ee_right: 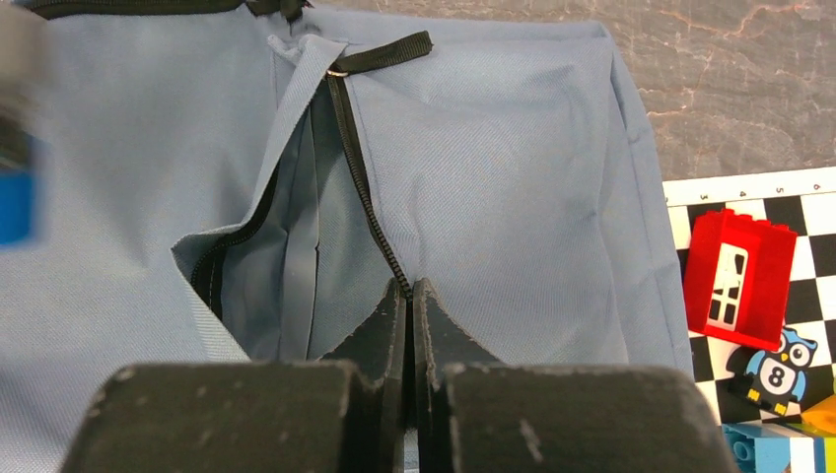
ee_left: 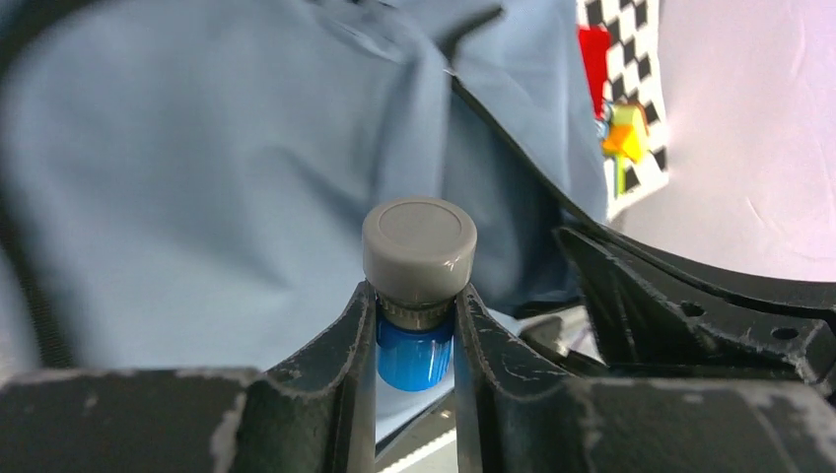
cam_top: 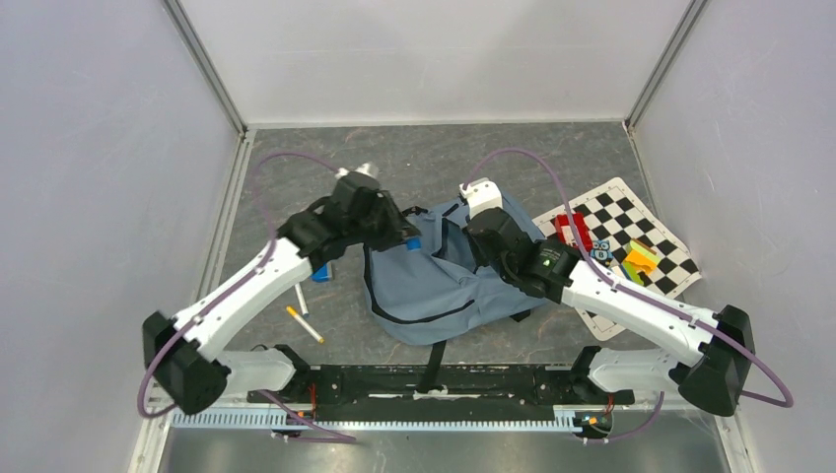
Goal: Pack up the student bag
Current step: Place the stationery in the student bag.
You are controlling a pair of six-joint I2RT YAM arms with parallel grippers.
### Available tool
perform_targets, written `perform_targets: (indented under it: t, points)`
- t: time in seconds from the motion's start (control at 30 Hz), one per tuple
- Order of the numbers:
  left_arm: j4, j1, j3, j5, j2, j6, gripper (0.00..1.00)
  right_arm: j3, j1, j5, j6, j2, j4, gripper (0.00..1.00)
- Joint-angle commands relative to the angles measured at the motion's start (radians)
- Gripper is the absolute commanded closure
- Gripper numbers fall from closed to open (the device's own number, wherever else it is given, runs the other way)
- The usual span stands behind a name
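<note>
The student bag (cam_top: 434, 291) lies in the middle of the table, grey-blue, with its main zipper partly open and the grey-blue lining showing. My left gripper (cam_top: 404, 236) is shut on a blue bottle with a grey cap (ee_left: 419, 241) and holds it over the bag's left top edge (ee_left: 197, 177). My right gripper (ee_right: 411, 286) is shut on the bag's zipper edge (ee_right: 370, 212) and holds the fabric (ee_right: 513, 158) up beside the opening. In the top view the right gripper (cam_top: 463, 248) is over the bag's upper middle.
A checkered mat (cam_top: 616, 202) lies right of the bag, carrying a red block (cam_top: 574, 232), an owl tile (cam_top: 601, 252) and colourful bricks (cam_top: 641, 258). Two pens (cam_top: 304, 323) and a blue object (cam_top: 321, 273) lie left of the bag. Walls enclose three sides.
</note>
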Motion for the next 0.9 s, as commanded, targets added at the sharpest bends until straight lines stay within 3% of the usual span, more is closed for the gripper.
perform_targets:
  t: [0.0, 0.3, 0.47, 0.6, 0.77, 0.87]
  points:
    - [0.210, -0.093, 0.066, 0.080, 0.119, -0.179, 0.85, 0.100, -0.006, -0.005, -0.030, -0.025, 0.061, 1.00]
    - [0.367, -0.152, 0.071, 0.165, 0.288, -0.274, 0.85, 0.091, -0.010, -0.002, -0.021, -0.031, 0.093, 1.00]
    - [0.348, -0.152, 0.068, 0.173, 0.297, -0.286, 0.63, 0.086, -0.012, 0.008, -0.013, -0.033, 0.085, 1.00]
    - [0.338, -0.152, 0.068, 0.158, 0.292, -0.290, 0.38, 0.082, -0.015, 0.019, -0.029, -0.040, 0.083, 1.00]
    - [0.297, -0.152, 0.070, 0.097, 0.259, -0.284, 0.28, 0.082, -0.021, 0.007, -0.039, -0.034, 0.081, 1.00]
    - [0.188, -0.149, 0.089, -0.036, 0.180, -0.206, 0.22, 0.081, -0.022, 0.006, -0.038, -0.035, 0.081, 1.00]
